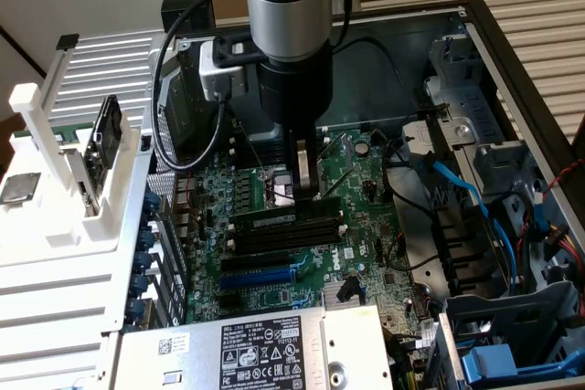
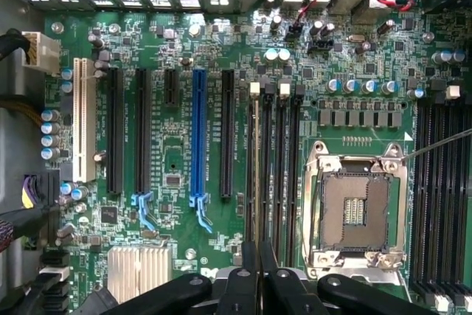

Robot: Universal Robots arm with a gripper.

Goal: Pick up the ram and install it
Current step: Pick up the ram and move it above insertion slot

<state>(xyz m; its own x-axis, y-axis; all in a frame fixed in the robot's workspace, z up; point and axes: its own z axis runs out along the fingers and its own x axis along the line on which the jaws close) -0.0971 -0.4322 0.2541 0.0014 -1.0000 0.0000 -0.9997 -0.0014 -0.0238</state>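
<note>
The ram is a dark-green stick with a pale label. It is held on edge above the memory slot farthest from the CPU socket in its bank, on the motherboard inside the open case. My gripper reaches straight down from the arm, with its fingers shut on the stick's upper edge near the end toward the exterior view's right. In the wrist view the ram shows edge-on as a thin line over its slot. There the black fingers of my gripper press together over it.
Bare black memory slots lie beside the ram, and an open CPU socket sits close by. A blue expansion slot, a heatsink, the power supply and blue cables surround the work area. A white rack stands outside the case.
</note>
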